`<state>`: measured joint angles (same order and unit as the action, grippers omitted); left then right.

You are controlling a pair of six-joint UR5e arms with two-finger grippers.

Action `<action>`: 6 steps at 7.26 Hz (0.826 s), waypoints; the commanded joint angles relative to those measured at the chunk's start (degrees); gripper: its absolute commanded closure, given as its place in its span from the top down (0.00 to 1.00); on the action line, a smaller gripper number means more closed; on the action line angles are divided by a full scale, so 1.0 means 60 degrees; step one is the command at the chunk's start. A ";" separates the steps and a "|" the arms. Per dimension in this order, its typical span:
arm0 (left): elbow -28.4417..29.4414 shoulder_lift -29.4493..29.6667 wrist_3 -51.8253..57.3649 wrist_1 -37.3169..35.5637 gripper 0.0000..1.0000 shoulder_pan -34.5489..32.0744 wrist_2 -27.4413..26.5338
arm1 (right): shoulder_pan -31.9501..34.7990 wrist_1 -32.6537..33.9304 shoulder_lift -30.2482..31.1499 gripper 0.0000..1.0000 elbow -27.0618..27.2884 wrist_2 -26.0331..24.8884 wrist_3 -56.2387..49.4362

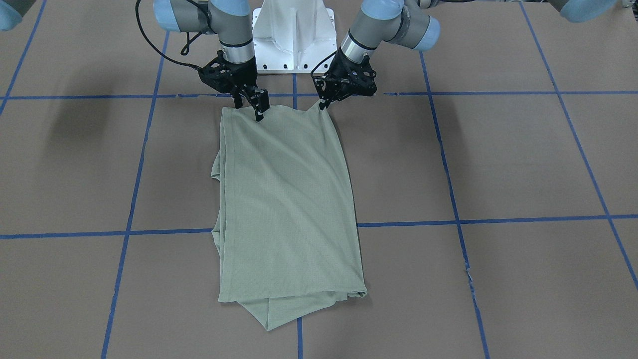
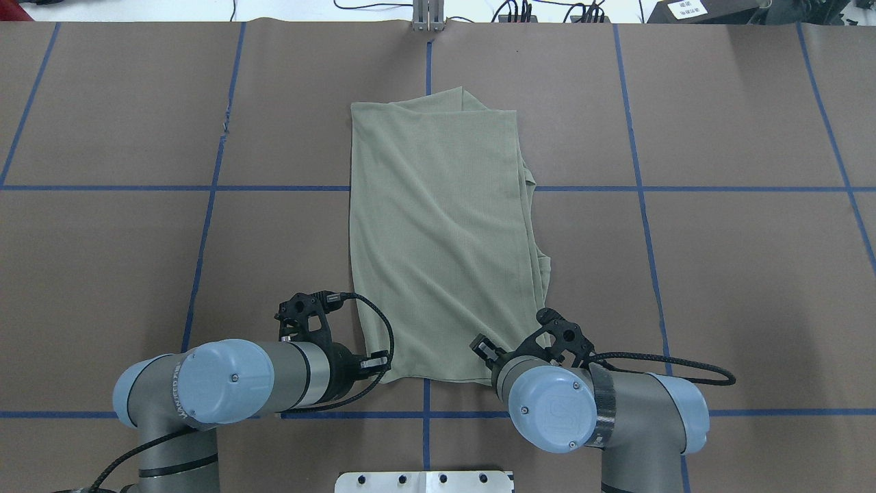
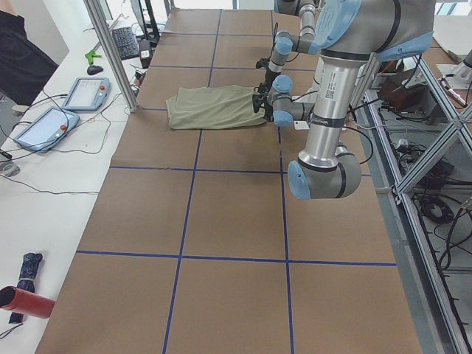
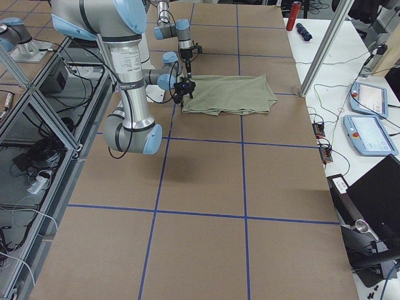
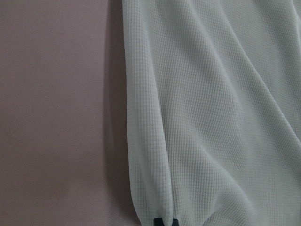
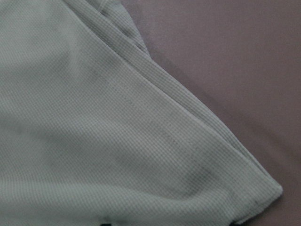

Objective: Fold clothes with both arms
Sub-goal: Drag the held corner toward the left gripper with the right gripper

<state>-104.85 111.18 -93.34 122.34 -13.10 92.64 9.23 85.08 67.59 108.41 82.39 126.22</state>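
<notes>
Shirt [image 1: 286,209] lies lengthwise mid-worktop [image 1: 498,164], folded narrow, with one end near the robot-side edge. Left gripper [image 1: 324,103] is pinched tight on that end's corner, which peaks up. Right gripper [image 1: 251,110] sits at the other corner, and it has not closed yet. We judge both corners should rise level with the edge taut, then travel toward the operators' edge.

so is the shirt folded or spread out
Folded: the shirt lies as a long narrow panel, no sleeves out, stacked layer edges along one side and a lower layer poking out the far end.
</notes>
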 commanded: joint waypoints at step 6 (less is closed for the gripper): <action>0.0000 0.0015 0.0000 0.0000 0.00 0.0015 0.0000 | 0.0044 0.0015 -0.0177 0.00 0.0051 -0.0007 0.1112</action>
<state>-104.85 111.26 -93.34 122.34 -13.08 92.64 9.36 85.10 66.61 108.44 82.35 132.73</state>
